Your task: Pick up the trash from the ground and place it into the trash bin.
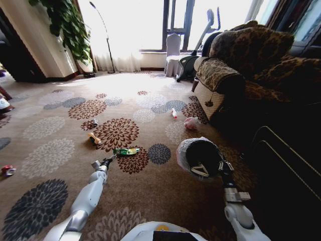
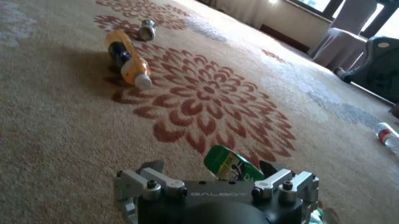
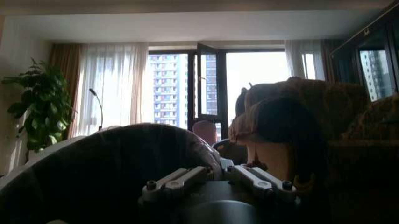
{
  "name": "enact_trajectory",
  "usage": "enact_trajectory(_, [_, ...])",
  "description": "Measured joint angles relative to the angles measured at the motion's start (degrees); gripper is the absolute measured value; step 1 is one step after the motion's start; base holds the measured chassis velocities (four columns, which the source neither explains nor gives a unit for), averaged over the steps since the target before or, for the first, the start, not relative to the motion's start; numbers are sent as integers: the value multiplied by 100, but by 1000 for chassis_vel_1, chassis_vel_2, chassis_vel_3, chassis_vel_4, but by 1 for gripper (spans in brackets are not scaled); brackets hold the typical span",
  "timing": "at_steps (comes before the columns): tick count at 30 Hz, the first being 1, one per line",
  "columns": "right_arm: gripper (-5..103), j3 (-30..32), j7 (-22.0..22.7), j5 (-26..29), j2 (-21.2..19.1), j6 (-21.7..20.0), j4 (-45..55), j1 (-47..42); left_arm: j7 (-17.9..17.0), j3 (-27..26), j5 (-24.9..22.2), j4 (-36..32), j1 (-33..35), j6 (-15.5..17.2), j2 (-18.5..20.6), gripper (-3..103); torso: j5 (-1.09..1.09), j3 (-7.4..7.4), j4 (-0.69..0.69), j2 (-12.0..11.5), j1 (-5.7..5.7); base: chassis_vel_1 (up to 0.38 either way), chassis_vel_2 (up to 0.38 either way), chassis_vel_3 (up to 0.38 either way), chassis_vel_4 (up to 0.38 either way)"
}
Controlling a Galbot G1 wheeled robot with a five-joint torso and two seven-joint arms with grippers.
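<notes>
On the patterned carpet lies a green wrapper (image 1: 125, 151), one piece of the trash. My left gripper (image 1: 106, 161) is low at its near end. In the left wrist view the gripper (image 2: 210, 169) is open, and the wrapper (image 2: 229, 166) stands up between its fingers, close to one of them. My right gripper (image 1: 224, 164) holds the trash bin (image 1: 199, 156) tilted above the floor. It is shut on the rim of this black bin (image 3: 118, 163), which has a pale liner. More trash lies farther off: an orange bottle (image 2: 126, 58), a small can (image 2: 147, 29), a clear bottle (image 1: 174, 113) and a pink bag (image 1: 191, 123).
A leopard-print sofa (image 1: 251, 65) fills the right side, with a dark cabinet (image 1: 286, 165) nearer me. A covered chair (image 1: 173, 52), a floor lamp (image 1: 106, 40) and a plant (image 1: 65, 25) stand by the window. A red bit (image 1: 7, 170) lies at the far left.
</notes>
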Motion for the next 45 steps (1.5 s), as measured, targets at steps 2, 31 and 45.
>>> enact_trajectory(2, [0,18,0,-7,5,4,25,-13,13,-2,-10,-57,24,50,-14,100,1,0,-1,0,0,131,218,-123,-238])
enact_trajectory(31, [0,-82,1,-244,-44,196,-135,84,486,64,609,256,-75,28,-211,100,-1,1,-2,0,1,-54,77,48,-74])
enact_trajectory(45, [0,-99,0,-66,-135,162,-191,110,193,131,1200,665,-351,62,-328,92,-1,0,-1,0,0,0,0,0,0])
